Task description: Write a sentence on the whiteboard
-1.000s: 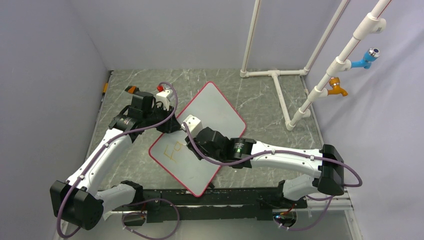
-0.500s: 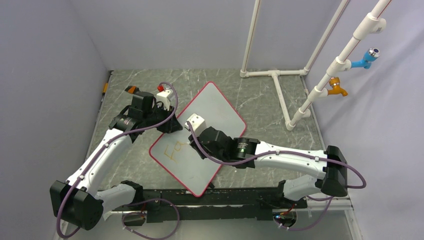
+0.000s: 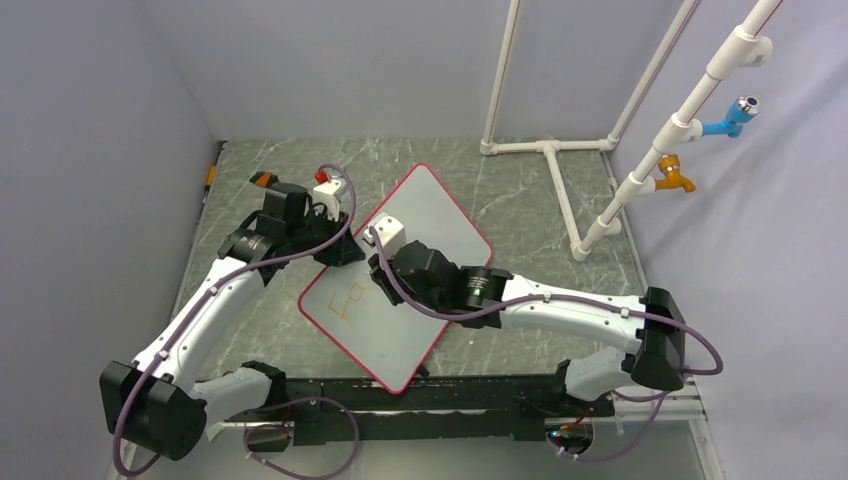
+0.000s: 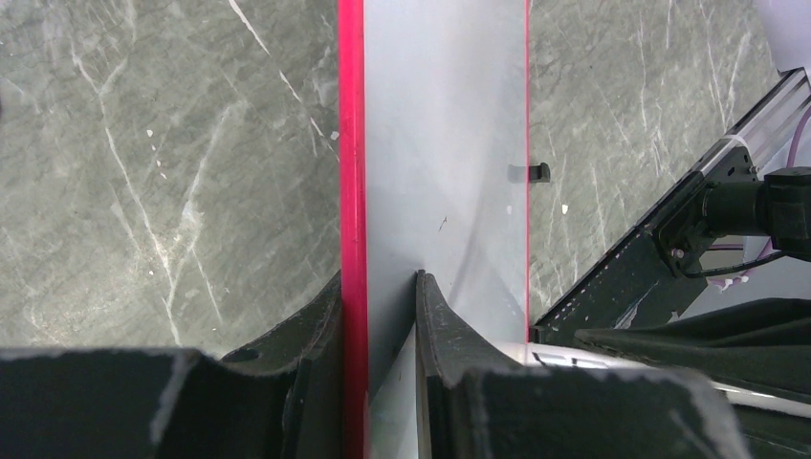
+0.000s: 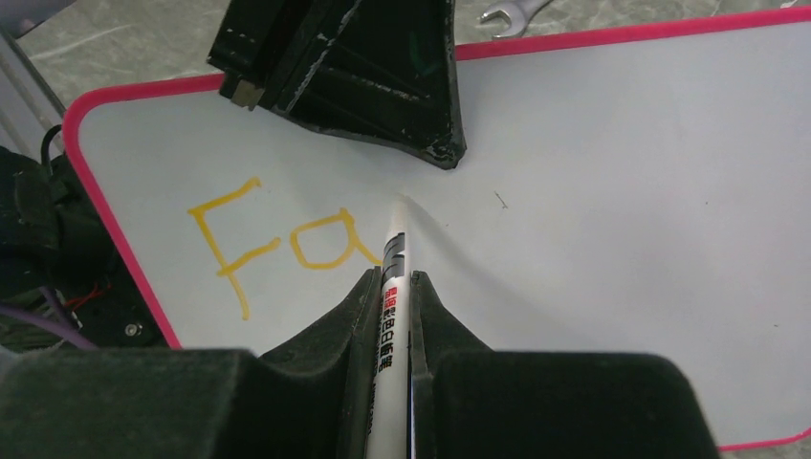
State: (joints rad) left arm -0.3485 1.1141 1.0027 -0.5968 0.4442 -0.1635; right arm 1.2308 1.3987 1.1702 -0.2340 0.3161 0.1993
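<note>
The whiteboard [image 3: 432, 205], white with a red rim, lies slanted on the marble table. Of the sentence, only the yellow-orange letters "Fa" [image 5: 277, 244] show, near the board's left corner [image 3: 349, 300]. My right gripper [image 5: 392, 279] is shut on a white marker [image 5: 390, 316], whose tip meets the board just right of the "a". My left gripper [image 4: 380, 282] is shut on the board's red-rimmed edge, one finger on each face. From above it sits at the board's left side [image 3: 343, 250], and the right gripper [image 3: 385, 272] hovers over the board's middle.
A white pipe frame [image 3: 560, 190] stands at the back right, with a blue tap [image 3: 735, 115] and an orange tap [image 3: 675, 178] on its slanted pipe. A small wrench [image 5: 507, 11] lies beyond the board. A black clip [image 4: 536, 172] sits at the board's edge. A black rail [image 3: 450, 390] runs along the near edge.
My right gripper has shifted a little toward the far side of the board with the marker. The left arm and the board have not moved.
</note>
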